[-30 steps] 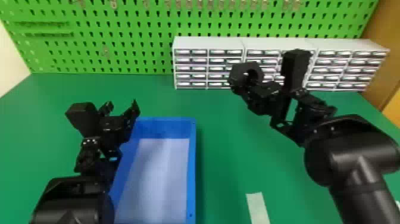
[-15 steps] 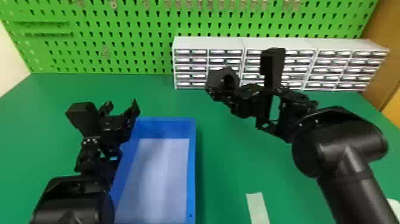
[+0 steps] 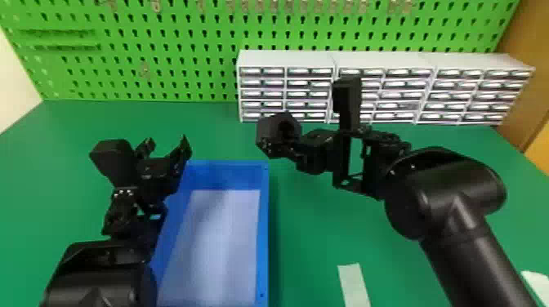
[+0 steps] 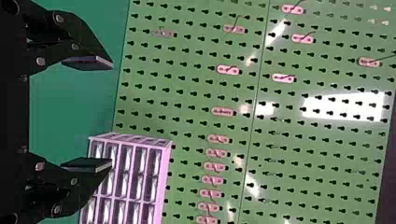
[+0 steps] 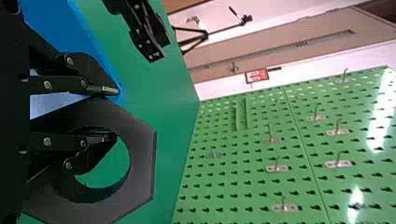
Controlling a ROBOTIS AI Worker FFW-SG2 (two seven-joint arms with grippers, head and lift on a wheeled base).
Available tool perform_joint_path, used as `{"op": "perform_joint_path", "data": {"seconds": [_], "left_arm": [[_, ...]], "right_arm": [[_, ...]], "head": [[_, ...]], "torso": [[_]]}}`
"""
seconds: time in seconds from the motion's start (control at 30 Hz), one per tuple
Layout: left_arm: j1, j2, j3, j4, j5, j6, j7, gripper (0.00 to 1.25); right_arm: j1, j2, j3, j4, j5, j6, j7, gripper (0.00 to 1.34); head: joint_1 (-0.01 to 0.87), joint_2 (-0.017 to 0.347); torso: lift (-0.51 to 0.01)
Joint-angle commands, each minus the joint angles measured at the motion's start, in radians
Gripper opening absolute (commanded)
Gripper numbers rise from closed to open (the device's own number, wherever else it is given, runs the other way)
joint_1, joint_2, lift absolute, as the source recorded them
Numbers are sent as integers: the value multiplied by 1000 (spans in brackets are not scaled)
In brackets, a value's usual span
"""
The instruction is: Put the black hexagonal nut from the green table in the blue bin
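Observation:
My right gripper [image 3: 286, 153] holds the black hexagonal nut [image 3: 267, 128] above the table, beyond the far right corner of the blue bin [image 3: 264, 228]. In the right wrist view the right gripper [image 5: 112, 114] is shut on the rim of the nut [image 5: 140, 163], one finger through its hole and the other outside. My left gripper [image 3: 167, 147] stands open and holds nothing above the bin's far left side; in the left wrist view, too, the left gripper [image 4: 112, 114] has its fingers wide apart.
White drawer cabinets [image 3: 286, 61] stand along the back of the green table [image 3: 314, 228], before a green pegboard [image 3: 184, 41]. A pale strip [image 3: 353, 283] lies right of the bin. The left arm hangs over the bin's left wall.
The right arm has moved left, carrying the nut from in front of the middle cabinet towards the bin and somewhat lower. The left arm has kept still.

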Motion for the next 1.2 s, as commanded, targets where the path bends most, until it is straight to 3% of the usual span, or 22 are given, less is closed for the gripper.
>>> {"op": "perform_joint_path", "data": {"seconds": [0.0,1.17], "left_arm": [[0,-3,-1,0,0,0,0,739],[0,-3,3,0,-2,0,1,739]], "right_arm": [[-11,2,22,26,-15,7,12,209],[-80,14,188,204,-107,-24,94,209]], "head": [[686,51],[686,51]], "torso": [[-97],[-97]]}}
